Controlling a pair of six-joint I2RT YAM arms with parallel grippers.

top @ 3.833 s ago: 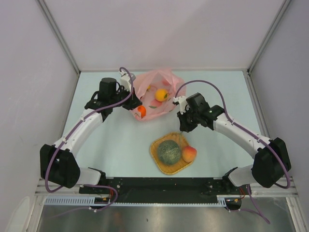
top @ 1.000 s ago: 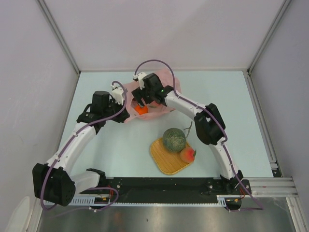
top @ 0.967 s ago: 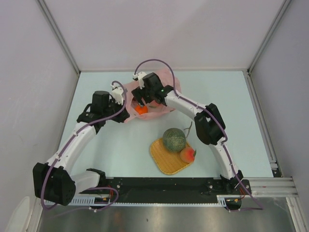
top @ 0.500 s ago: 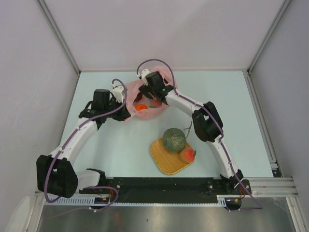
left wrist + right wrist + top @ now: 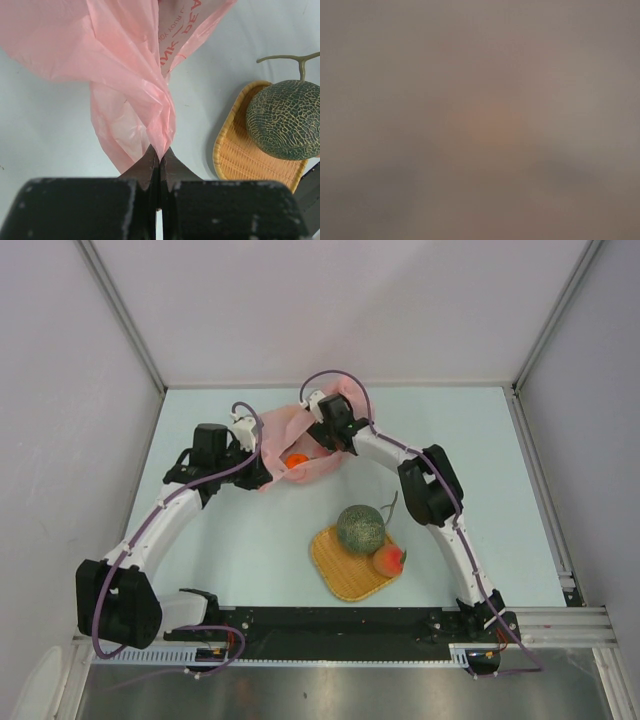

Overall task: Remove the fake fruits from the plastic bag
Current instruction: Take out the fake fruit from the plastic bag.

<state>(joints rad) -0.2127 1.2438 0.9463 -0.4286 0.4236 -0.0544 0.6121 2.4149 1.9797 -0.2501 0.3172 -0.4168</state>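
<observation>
Since the earliest picture the right arm has swung from beside the woven mat (image 5: pixel 340 575) to the far side of the tabletop (image 5: pixel 240 540), and its right end effector (image 5: pixel 322 438) now sits down among the folds of the plastic bag (image 5: pixel 290 430). The melon (image 5: pixel 361 529) has shifted from the middle of the mat to its far rim, and the bag has drawn into a narrower bunch.

From above, the bag lies near the far edge, a little left of centre, with an orange fruit (image 5: pixel 296 460) showing through at its near side. The left end effector (image 5: pixel 262 462) meets the bag's left side. The mat lies towards the near edge, about midway along it, carrying the melon and a peach (image 5: pixel 389 560) at its right corner.

The left wrist view adds what the overhead one cannot: the left end effector (image 5: pixel 159 157) is clenched on a pinched fold of the bag (image 5: pixel 125 70), thin pink film, creased, with red lettering on it. The melon (image 5: pixel 285 127), green and netted with a bent stalk, rests on the mat's rim (image 5: pixel 235 157).

The right wrist view is only a pinkish-grey blur with a soft orange patch at its centre. Whether the right end effector is clenched or released cannot be told.
</observation>
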